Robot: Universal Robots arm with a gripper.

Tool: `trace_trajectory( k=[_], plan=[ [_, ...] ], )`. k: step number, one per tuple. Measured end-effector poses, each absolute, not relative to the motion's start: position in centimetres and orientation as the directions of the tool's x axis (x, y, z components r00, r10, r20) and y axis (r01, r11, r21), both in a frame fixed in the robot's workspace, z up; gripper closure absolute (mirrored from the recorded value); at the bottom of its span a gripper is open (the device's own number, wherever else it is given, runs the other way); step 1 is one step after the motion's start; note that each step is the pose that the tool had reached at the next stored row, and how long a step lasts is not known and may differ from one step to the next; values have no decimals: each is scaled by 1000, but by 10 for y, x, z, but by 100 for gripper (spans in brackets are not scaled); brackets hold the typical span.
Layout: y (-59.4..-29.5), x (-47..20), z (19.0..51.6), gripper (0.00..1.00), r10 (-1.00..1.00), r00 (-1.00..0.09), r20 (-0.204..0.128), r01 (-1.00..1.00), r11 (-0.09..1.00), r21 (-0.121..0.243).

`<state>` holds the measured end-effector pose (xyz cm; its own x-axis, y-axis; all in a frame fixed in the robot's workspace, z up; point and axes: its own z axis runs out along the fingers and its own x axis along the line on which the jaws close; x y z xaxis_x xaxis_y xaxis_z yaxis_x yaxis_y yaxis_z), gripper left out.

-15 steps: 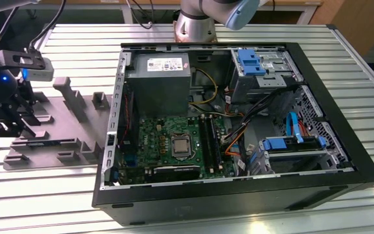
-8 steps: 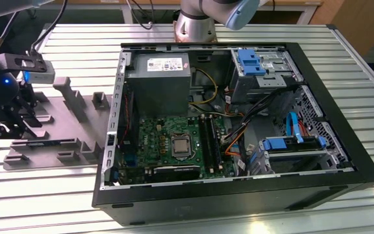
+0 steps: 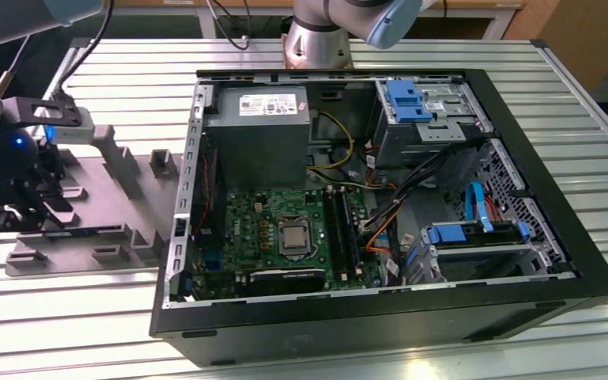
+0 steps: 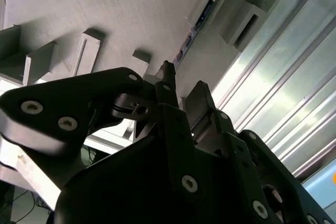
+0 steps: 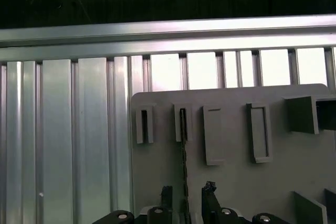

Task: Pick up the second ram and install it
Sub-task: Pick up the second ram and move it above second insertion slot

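The second ram (image 5: 184, 150) stands on its long edge in the grey tray (image 5: 236, 187), one end held in a raised block. It shows as a thin dark strip in both wrist views (image 4: 198, 22). My gripper (image 5: 187, 192) hangs low over the tray at the exterior view's left (image 3: 13, 212). It is open, with one finger (image 5: 167, 193) on each side of the ram's near end and a gap to the board on both sides. In the exterior view the ram (image 3: 91, 231) is a dark strip beside the gripper.
The open computer case (image 3: 557, 237) lies at the exterior view's right of the tray (image 3: 124, 198), with the green motherboard (image 3: 251, 222) and its long black slots (image 3: 342, 229) inside. Raised tray blocks (image 5: 260, 132) stand around the ram. The ribbed metal table (image 5: 63, 140) runs under everything.
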<state>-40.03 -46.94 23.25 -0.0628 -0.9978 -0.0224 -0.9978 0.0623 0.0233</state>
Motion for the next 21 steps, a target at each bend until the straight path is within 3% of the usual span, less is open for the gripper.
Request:
trace_trajectory(
  k=[21],
  plan=[
    [-470,-404,210,64,-999,-25,-23,-999,24,23]
  ],
)
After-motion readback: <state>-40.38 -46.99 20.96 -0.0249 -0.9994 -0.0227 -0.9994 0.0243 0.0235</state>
